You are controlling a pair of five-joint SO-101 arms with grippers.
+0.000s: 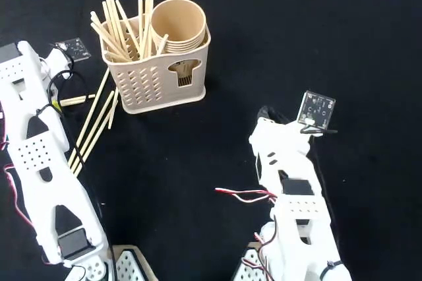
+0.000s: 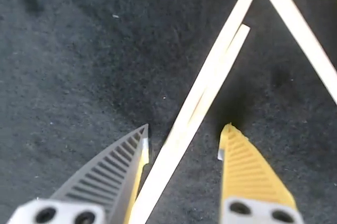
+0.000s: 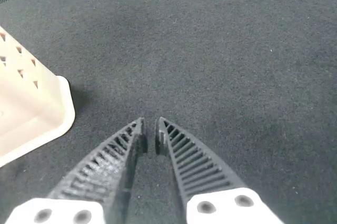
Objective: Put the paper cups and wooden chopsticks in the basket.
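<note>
Looking down, the basket holds one stack of cups and a bundle of chopsticks; about five loose chopsticks lie just left of it. On the left wrist, the left gripper is about half open and empty, straddling two loose chopsticks. On the right wrist, the right gripper is nearly closed and empty, near the basket's corner.

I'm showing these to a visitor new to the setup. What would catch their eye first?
The beige basket on the black table, already holding stacked paper cups and a bunch of chopsticks. Next, the loose chopsticks lying on the table beside it, toward the left arm, with the open left hand straddling two of them.
</note>
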